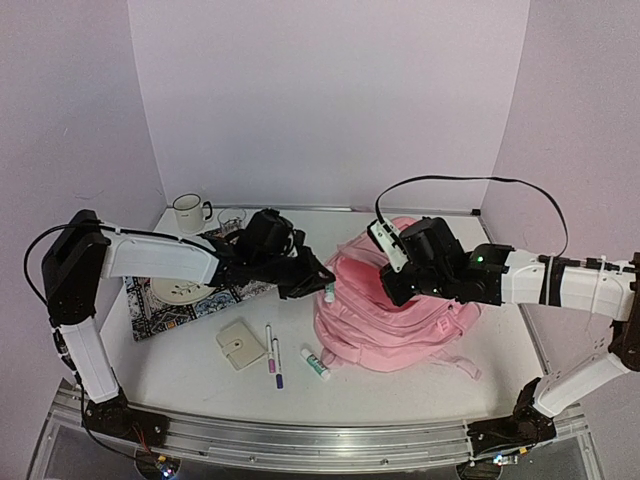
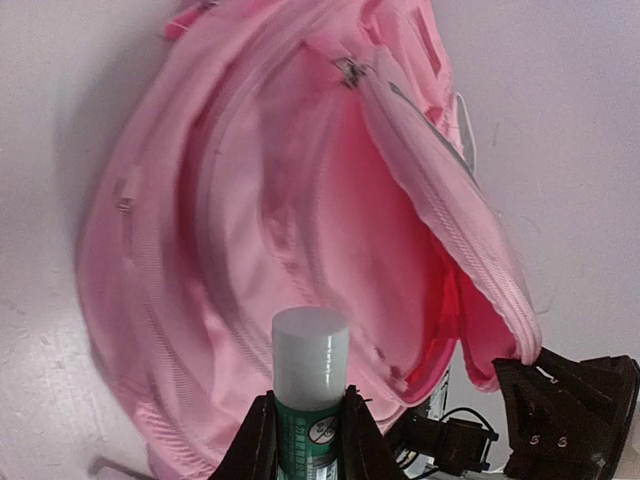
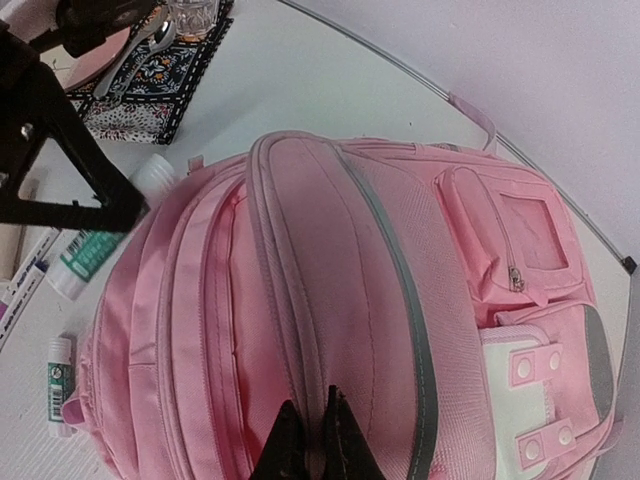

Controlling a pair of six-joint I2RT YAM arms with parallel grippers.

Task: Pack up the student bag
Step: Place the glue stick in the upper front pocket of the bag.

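The student bag (image 1: 400,325) lies flat on the table (image 1: 180,375), right of centre, between the two arms. A fold of its upper fabric, beside the main zip, is pinched in the right claw (image 3: 312,437), whose jaws are clenched with only cloth between them. By this pull the flap is raised off the body of the bag, and a deep-pink mouth is seen gaping in the left wrist view. The purpose of the hold is judged to be plain: soft fabric would otherwise sag shut, so the opening is propped for the other arm.

A glue stick (image 2: 310,350) is grasped in the left claw (image 2: 310,410), white cap foremost and green label between the fingers. It is aimed at the opening from the bag's left edge, close to the mouth but not yet inside. Because it is gripped low on its body, the capped end is free to be pushed in first.

Near the bag's left side, a second glue stick (image 1: 316,364), two pens (image 1: 269,350) and a wallet (image 1: 240,345) are spread apart on the table, presumably so that each can be picked up singly. Several things are thus judged to be left to pack. Farther left, a patterned mat (image 1: 150,318) with a plate (image 1: 180,292) and, beyond it, a mug (image 1: 188,212) are set aside from the work.
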